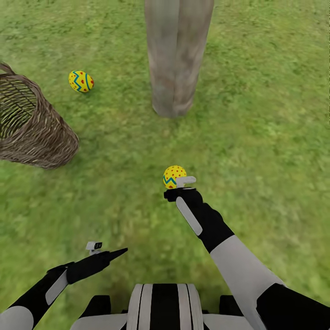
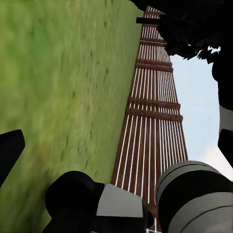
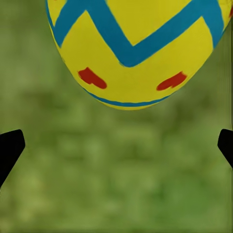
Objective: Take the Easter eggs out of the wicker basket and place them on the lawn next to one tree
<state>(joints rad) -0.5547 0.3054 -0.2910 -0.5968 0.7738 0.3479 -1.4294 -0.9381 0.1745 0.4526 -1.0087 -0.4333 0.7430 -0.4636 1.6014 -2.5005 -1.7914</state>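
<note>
Head view: the right gripper reaches forward over the lawn with an Easter egg right at its jaws, toward the tree that stands beyond. From here I cannot tell whether the jaws pinch the egg or merely stand behind it. A second egg lies on the grass well off to the left of those jaws, between the trunk and the wicker basket, which leans on its side with its mouth partly in view; only part of the inside shows. The left gripper hangs low near the trunk of the robot, carrying nothing; its jaw state is unclear.

Left wrist view: grass, a slatted brown fence and sky beyond the jaws; no egg.

Right wrist view: the patterned egg sits ahead of the jaws, whose dark tips are spread wide to either side and clear of it.

Judgement: the step in hand looks like setting this egg down near the tree. Next would be backing the jaws away without nudging it, then checking the basket for the third.
</note>
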